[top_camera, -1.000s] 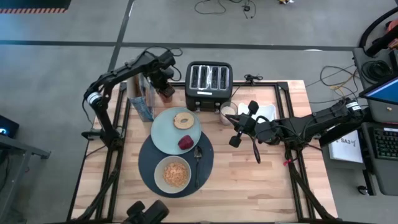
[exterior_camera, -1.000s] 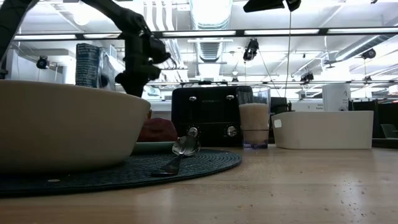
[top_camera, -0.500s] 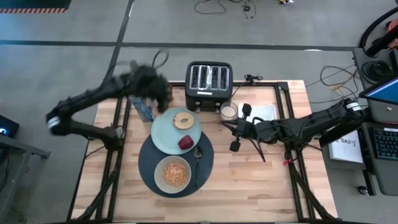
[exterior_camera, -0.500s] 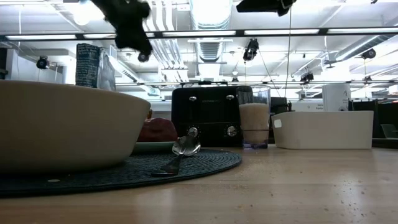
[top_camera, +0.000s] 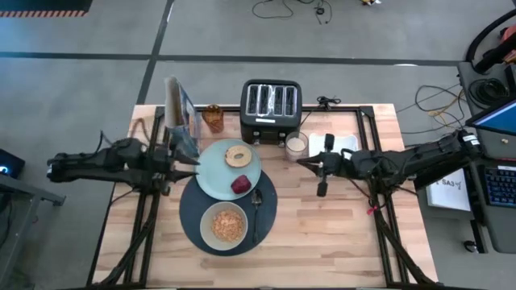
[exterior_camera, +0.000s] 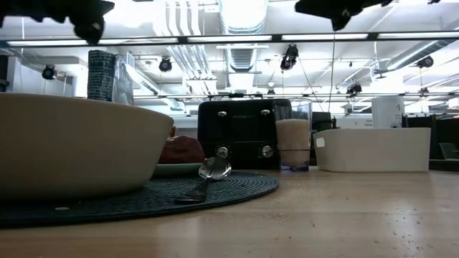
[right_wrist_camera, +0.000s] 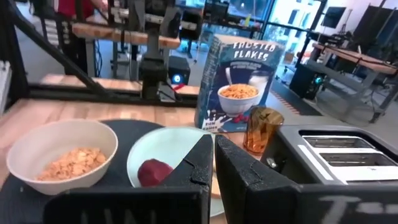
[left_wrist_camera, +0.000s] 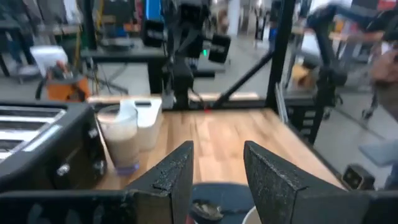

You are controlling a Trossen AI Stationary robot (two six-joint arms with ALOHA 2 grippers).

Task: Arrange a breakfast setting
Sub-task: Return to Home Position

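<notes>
From above, the mat (top_camera: 192, 211) is lying on the counter (top_camera: 322, 242). The bowl (top_camera: 223, 224) of cereal is sitting on the mat's front half, and the spoon (top_camera: 256, 211) is lying on the mat's right side. The plate (top_camera: 211, 173) is overlapping the mat's back edge, carrying the bagel (top_camera: 238, 155) and the fruit (top_camera: 240, 185). The glass (top_camera: 296, 146) is standing off the mat, behind and to its right. The left arm is stretching out high and almost level to the left of the mat, with the left tool (top_camera: 188, 163) pointing toward the mat's back edge. The right arm is reaching in the same flat way from the right of the mat, with the right tool (top_camera: 310, 163) hovering above the counter right of the mat's back edge.

At counter height, the bowl is filling the mat's left side and the spoon is resting on the mat. The toaster (exterior_camera: 240, 132) and tray (exterior_camera: 373, 149) are standing behind the mat. Dark arm parts are hanging high above the mat.

From the left wrist, that tool's fingers (left_wrist_camera: 177, 174) are standing spread, with a clear gap between them, and the glass is showing beyond the mat.

From the right wrist, that tool's fingers (right_wrist_camera: 202, 168) are pressing together above the counter right of the mat. The cereal box (right_wrist_camera: 239, 84) and an amber cup (right_wrist_camera: 261, 130) are standing beyond the mat.
</notes>
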